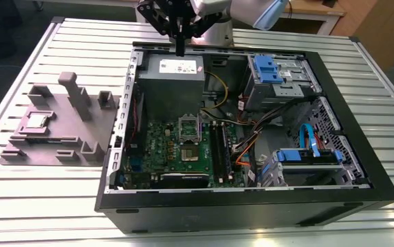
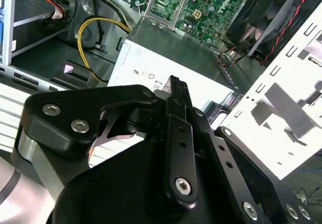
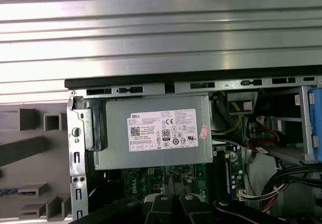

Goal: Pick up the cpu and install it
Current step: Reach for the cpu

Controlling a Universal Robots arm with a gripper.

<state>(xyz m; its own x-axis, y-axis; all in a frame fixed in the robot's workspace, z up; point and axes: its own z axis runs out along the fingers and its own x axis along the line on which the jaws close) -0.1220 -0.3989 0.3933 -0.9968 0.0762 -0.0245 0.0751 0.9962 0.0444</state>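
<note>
Hovering gripper [image 1: 180,52], well apart from cpu [image 1: 36,120]

Power supply [image 3: 153,133] inside case [image 3: 121,82]

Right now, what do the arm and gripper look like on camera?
The gripper is matte black, built of jointed linkage bars pinned with silver hex bolts, narrowing to slim fingers. Behind it sits a grey metal wrist piece. The arm is a silver-grey tube with a pale blue joint cap.
</note>
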